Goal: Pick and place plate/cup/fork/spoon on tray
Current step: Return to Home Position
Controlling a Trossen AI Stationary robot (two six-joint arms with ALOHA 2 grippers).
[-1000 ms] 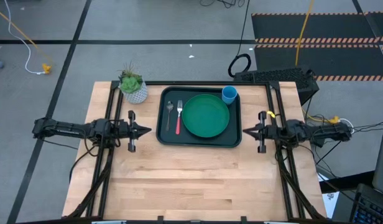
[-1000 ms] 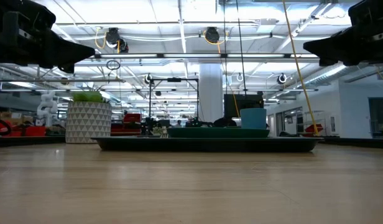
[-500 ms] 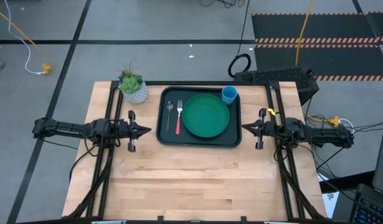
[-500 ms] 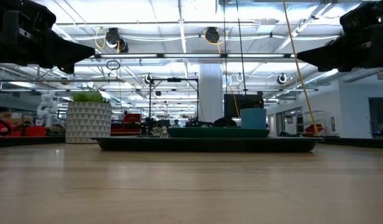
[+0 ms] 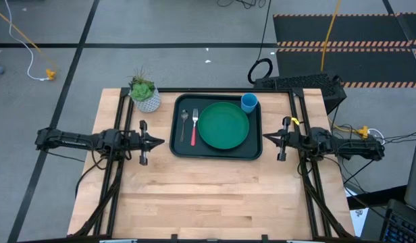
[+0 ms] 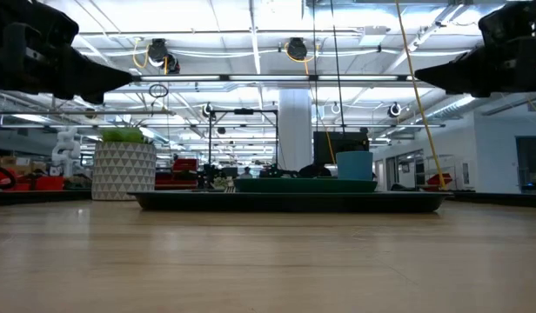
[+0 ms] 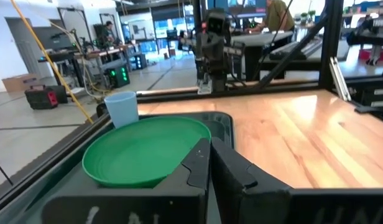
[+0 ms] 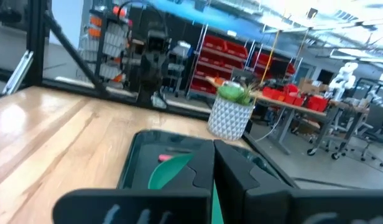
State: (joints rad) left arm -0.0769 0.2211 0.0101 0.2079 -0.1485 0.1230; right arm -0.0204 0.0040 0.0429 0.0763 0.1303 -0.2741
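The dark tray lies at the table's far middle. On it rest the green plate, the light-blue cup at its far right corner, the red-handled fork and the silver spoon left of the plate. My left gripper hovers shut and empty left of the tray. My right gripper hovers shut and empty right of it. The left wrist view shows the plate and cup beyond its shut fingers. The right wrist view shows its shut fingers.
A white patterned pot with a green plant stands at the table's far left, just beyond the tray's corner. Dark frame rails run along both table sides. Bare wood fills the table's near half.
My right gripper has shifted a little toward the table's far edge, staying shut and empty, then held still. The things on the tray have not moved.
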